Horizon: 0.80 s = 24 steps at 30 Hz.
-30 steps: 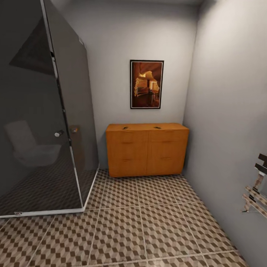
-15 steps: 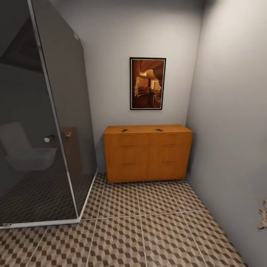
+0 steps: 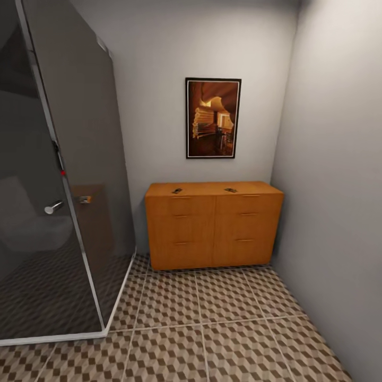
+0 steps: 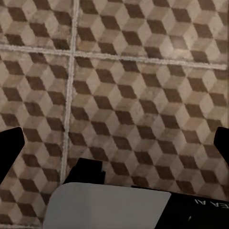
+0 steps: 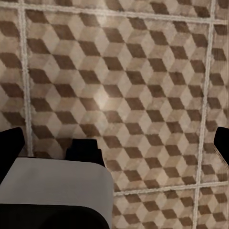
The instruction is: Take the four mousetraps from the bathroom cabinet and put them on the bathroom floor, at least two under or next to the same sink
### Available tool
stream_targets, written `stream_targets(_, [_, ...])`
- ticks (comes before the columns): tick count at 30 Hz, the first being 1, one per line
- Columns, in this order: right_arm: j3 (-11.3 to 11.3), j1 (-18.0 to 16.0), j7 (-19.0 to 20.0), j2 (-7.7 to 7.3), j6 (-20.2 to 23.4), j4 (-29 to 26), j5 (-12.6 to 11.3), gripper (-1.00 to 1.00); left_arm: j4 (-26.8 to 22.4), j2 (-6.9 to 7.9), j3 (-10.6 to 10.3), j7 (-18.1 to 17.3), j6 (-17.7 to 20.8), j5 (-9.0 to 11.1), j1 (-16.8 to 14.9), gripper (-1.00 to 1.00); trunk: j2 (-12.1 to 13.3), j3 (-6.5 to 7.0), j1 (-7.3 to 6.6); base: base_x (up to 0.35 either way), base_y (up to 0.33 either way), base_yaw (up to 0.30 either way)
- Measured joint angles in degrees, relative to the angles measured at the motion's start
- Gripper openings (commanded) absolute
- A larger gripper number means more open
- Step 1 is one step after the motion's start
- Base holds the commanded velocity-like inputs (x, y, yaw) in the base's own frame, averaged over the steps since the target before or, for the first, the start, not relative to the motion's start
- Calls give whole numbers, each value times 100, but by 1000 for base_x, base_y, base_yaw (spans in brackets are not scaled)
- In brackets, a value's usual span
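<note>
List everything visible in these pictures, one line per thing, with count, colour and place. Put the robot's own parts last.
cabinet: one, orange-brown wood, against the far wall, drawers shut.
small dark items: two on the cabinet top, one toward each end; too small to identify.
framed picture: one, black frame, orange-brown image, on the wall above the cabinet.
shower enclosure: one, dark tinted glass with a chrome knob, at left.
bathroom floor: brown, beige and white cube-pattern tiles, pale grout.
walls: grey, behind and to the right of the cabinet.
left gripper: black fingertips at the frame edges, wide apart, above the tiles.
right gripper: the same, empty.
</note>
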Motion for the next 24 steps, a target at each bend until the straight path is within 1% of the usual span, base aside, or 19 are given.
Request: stream_targets(24, [0,0,0,-5,0,-3,0,100,0,0,3,0,5,-2,0,100,0,0,0,324,0,0])
